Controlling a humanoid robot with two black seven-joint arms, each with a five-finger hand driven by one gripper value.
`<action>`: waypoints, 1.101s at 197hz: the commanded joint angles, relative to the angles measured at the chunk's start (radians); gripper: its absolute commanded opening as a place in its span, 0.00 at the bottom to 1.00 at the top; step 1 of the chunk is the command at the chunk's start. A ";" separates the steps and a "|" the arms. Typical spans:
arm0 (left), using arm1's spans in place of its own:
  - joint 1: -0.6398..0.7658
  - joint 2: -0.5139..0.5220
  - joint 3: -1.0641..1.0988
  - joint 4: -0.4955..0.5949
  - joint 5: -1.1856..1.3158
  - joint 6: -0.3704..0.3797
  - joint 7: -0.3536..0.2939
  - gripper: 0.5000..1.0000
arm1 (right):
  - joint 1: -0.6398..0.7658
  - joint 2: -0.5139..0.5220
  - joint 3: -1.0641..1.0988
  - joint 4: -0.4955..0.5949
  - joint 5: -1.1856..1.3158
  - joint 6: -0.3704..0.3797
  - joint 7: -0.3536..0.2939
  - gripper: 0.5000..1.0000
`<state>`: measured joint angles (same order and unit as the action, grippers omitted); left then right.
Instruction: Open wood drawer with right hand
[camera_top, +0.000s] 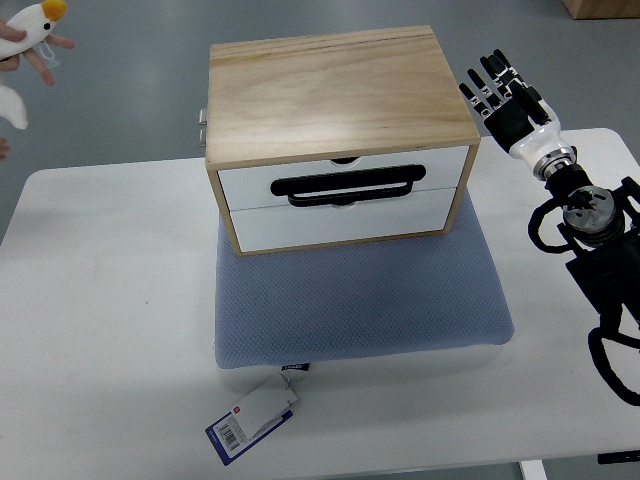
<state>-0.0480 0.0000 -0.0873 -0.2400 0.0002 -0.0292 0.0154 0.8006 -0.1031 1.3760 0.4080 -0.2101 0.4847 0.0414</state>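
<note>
Sitting on a blue-grey cushion (360, 300) at the middle of the white desk (100, 330) is the wood drawer box (335, 100) — a pale wooden case with two white drawer fronts facing the camera. Both fronts lie flush with the case, so the drawers are closed. A black handle (350, 187) runs across the seam between the upper drawer (440, 170) and the lower drawer (420, 215), and a small metal fitting (201, 127) shows partway along the box's left side.

A white hang tag (255, 418) with a dark blue backing lies on the desk just in front of the cushion, attached near a small dark label (296, 368) on the cushion's front edge. The tag carries a barcode and a small red mark; the print is too small to read, and no brand can be made out.

The right hand (505, 100) hangs in the air beside the box's upper right corner, apart from it, its black-and-white fingers (488, 85) stretched out and spread, holding nothing. Its arm (590, 230), wrapped in black cables, comes in from the right edge over the desk's right side. Nothing lies between the hand and the handle.

At the top left corner a person's hand (25, 50) holds a white plush toy (35, 25) with an orange tip — well away from the box.
</note>
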 joint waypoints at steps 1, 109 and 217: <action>0.000 0.000 0.000 -0.001 0.000 0.000 0.000 1.00 | 0.000 -0.001 0.000 0.000 0.000 0.000 0.000 0.89; -0.001 0.000 -0.003 -0.010 0.000 -0.001 0.000 1.00 | 0.180 -0.184 -0.232 0.002 -0.003 0.000 -0.014 0.89; -0.006 0.000 -0.005 -0.018 0.001 -0.003 0.000 1.00 | 0.891 -0.372 -1.319 0.305 -0.077 0.020 -0.206 0.89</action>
<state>-0.0531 0.0000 -0.0914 -0.2589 0.0039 -0.0323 0.0152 1.5367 -0.4731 0.2676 0.6014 -0.2574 0.5057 -0.1264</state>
